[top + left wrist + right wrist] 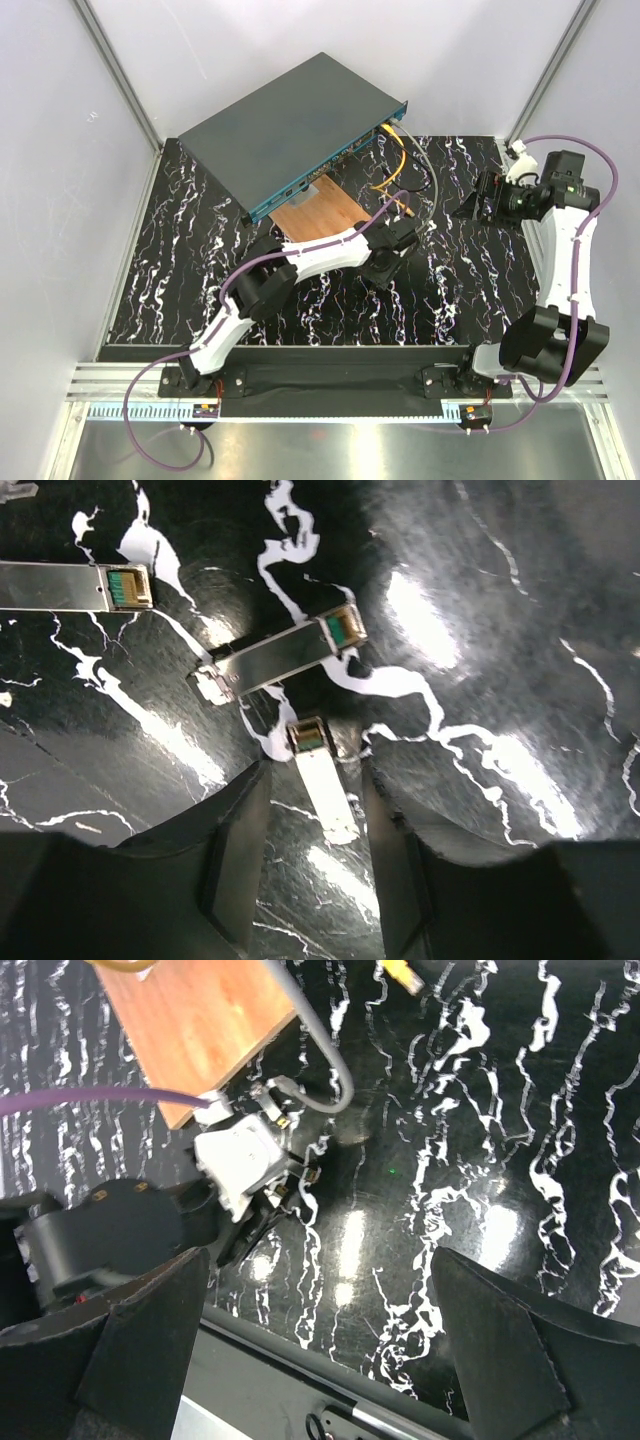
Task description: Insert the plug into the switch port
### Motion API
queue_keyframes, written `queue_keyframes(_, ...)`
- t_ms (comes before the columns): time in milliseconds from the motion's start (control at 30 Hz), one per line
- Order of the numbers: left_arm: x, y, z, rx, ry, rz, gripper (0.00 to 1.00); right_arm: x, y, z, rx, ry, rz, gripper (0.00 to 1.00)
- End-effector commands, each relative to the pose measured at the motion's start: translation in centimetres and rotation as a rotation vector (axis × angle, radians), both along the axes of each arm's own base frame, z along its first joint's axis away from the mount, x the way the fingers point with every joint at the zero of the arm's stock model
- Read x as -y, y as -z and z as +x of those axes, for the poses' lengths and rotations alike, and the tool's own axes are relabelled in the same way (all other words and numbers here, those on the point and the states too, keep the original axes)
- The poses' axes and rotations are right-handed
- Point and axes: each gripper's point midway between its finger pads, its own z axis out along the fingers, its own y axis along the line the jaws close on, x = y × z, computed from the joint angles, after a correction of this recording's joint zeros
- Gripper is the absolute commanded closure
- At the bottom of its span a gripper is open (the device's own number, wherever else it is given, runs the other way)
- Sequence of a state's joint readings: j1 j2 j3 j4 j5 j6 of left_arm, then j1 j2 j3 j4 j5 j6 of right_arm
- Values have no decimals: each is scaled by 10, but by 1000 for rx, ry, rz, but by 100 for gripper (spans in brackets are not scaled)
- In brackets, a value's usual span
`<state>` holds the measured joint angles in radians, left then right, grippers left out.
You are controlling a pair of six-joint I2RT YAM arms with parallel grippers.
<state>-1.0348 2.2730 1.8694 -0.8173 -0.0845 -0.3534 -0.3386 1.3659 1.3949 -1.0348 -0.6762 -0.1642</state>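
A slim silver plug [322, 780] lies on the black marbled mat [480, 710], green end pointing away. My left gripper [315, 770] straddles it, open, with a narrow gap between each finger and the plug. In the top view the left gripper [385, 265] sits just right of the copper-brown plate [318, 212]. The switch [290, 130] is a flat dark box at the back, and its switch ports line the teal front face [335, 165]. My right gripper [318, 1260] hangs wide open above the mat, holding nothing; from above, the right gripper [480, 205] is at the right.
Two more silver plugs [280, 655] [75, 587] lie just beyond and to the left of the straddled one. A yellow cable [393, 165] and a grey cable [425, 170] run from the switch's front. White walls enclose the mat.
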Motion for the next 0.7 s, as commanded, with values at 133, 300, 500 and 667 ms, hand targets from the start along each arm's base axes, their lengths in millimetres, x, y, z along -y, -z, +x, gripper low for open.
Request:
queue_keyframes(133,6,4,23,46,-57,-15,60,-7,-18,3,38,-63,47,0)
queue_keyframes(300,-5,19,23,15,-83,22,69,-8,-24,7,46,-76,56,0)
queue_keyframes(500,-11,31,20,-3,-97,60,85,-5,-32,10,57,-77,49,0)
queue_keyframes(667,12,-34,12,-5,-32,-150,100,-13,-35,7,85,-111,79,0)
